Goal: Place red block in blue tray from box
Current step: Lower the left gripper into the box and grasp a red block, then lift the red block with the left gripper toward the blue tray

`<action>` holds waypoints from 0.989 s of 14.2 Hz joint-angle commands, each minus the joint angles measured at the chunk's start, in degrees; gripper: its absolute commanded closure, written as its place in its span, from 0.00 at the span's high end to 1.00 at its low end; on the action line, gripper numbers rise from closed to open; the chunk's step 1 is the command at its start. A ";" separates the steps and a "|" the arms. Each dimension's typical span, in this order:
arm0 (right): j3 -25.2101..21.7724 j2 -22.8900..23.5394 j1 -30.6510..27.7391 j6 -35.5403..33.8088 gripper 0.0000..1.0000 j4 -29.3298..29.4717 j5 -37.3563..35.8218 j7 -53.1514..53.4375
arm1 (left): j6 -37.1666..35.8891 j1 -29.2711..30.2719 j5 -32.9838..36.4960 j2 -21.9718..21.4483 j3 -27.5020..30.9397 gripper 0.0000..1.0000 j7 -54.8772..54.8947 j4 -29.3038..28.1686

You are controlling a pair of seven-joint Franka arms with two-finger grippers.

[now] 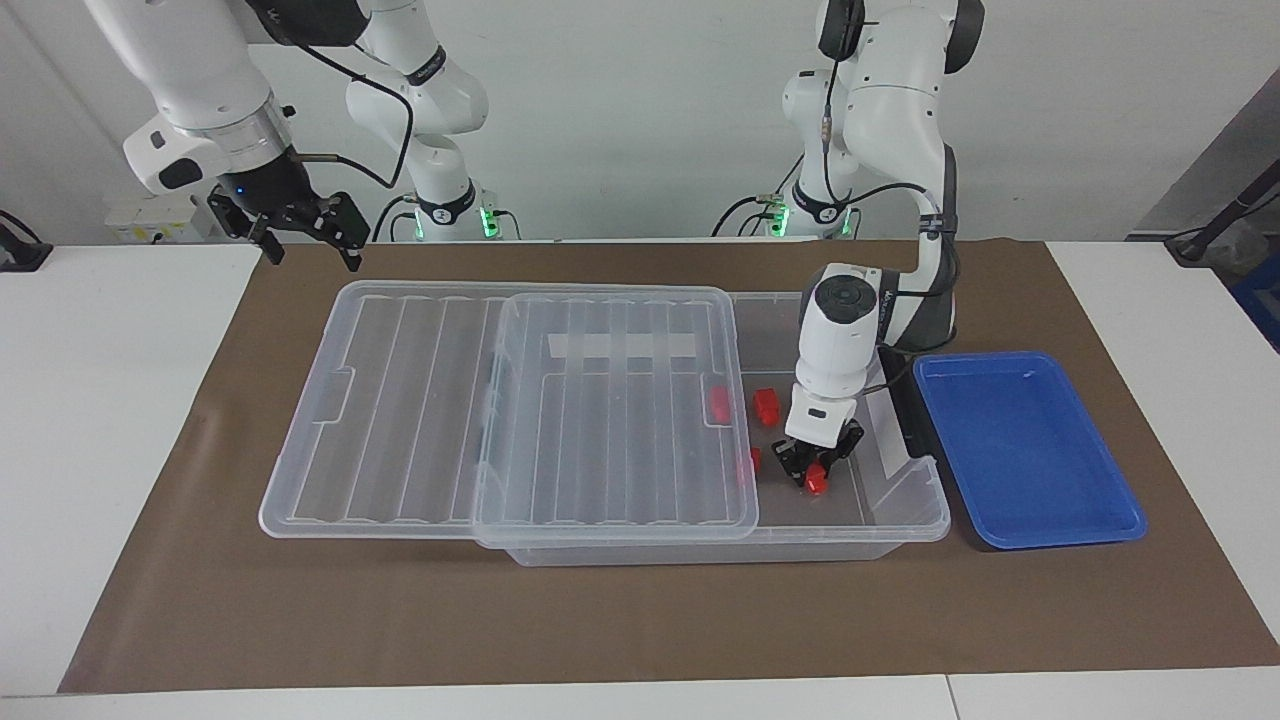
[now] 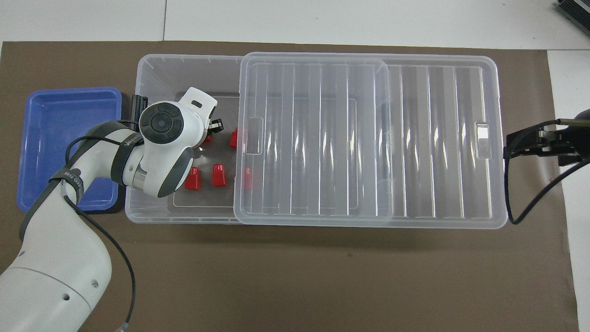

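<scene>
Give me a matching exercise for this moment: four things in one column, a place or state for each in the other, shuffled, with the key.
Things:
1. left gripper
2. right gripper
3. lid
4. blue tray

States:
A. empty, beside the box at the left arm's end
B. open, raised near the lid's end, holding nothing
C. slid partway off, leaving one end of the box uncovered
D. down in the box, shut on a red block

Pairs: 1-D, 2-B, 3-C, 4-A
</scene>
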 commanded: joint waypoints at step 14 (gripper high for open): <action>0.40 -1.66 -0.42 0.37 1.00 -2.09 0.90 0.94 | -21.71 1.06 -2.90 -5.06 -0.54 0.00 4.68 9.77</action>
